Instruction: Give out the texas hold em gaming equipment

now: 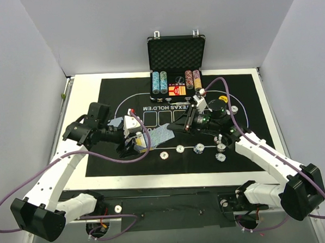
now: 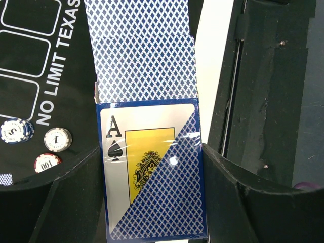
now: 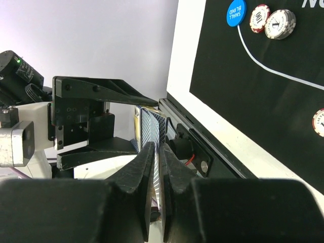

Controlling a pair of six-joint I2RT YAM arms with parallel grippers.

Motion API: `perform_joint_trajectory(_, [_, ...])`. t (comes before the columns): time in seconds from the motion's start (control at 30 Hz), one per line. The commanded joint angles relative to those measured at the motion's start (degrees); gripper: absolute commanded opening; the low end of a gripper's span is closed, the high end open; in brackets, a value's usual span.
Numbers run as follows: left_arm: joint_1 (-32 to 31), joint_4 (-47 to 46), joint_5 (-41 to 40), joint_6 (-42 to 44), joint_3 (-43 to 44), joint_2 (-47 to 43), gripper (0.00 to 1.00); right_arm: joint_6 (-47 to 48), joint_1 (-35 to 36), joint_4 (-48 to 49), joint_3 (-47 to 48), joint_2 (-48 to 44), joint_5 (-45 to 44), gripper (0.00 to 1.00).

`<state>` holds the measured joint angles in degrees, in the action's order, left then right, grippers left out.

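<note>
mat [image 2: 20, 55]: "NO LIMIT TEXAS" | card pack [image 2: 152, 172]: "A" with spade | blue disc [image 3: 235, 12]: "SMALL BLIND" | red chip [image 2: 47, 162]: "100"

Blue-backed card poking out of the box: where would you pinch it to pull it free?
Take the blue-backed card at its free end, clear of the card box in the left gripper. Come from beyond that end, in line with it, fingers on its two flat faces: it is thin and can only slide out lengthwise.

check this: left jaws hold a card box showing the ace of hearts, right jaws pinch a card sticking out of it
Not hearts: the left wrist view shows the ace of spades on the card box. The rest stands: left jaws hold it, right jaws pinch a card sticking out.
</note>
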<state>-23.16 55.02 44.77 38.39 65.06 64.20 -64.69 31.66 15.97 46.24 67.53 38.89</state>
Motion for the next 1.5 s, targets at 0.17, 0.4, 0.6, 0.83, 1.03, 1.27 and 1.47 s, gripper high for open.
perform_joint_trajectory(0.17, [0.2, -3.2, 1.8, 0.6, 0.4, -0.1, 0.03, 1.9, -3.3, -1.4, -0.8, -3.1, 1.6, 0.00])
perform_joint_trajectory(0.4, [0.1, -3.0, 2.1, 0.5, 0.4, 0.0, 0.03, 0.5, -6.5, -0.1, -0.6, -3.5, 2.4, 0.00])
perform_joint_trajectory(0.6, [0.1, -3.1, 2.2, 0.4, 0.2, -0.5, 0.03, -1.2, -7.3, 2.5, 0.3, -3.5, 3.6, 0.00])
perform_joint_trajectory(0.83, [0.1, -3.3, 2.3, 0.3, -0.1, -0.6, 0.04, -9.2, -9.0, 13.6, -1.8, -3.9, 5.7, 0.00])
perform_joint_trajectory(1.03, [0.1, -3.1, 2.7, 0.3, -0.1, -0.7, 0.03, -9.4, -11.0, 13.2, -0.4, -3.5, 5.8, 0.00])
perform_joint_trajectory(1.27, [0.1, -2.9, 2.9, 0.2, 0.2, -1.0, 0.03, 2.3, -20.3, -2.4, 3.2, 0.2, 0.4, 0.00])
perform_joint_trajectory(1.47, [0.1, -2.9, 3.0, 0.3, 0.6, -1.0, 0.03, 7.5, -30.8, -5.7, 2.2, 8.6, -5.8, 0.00])
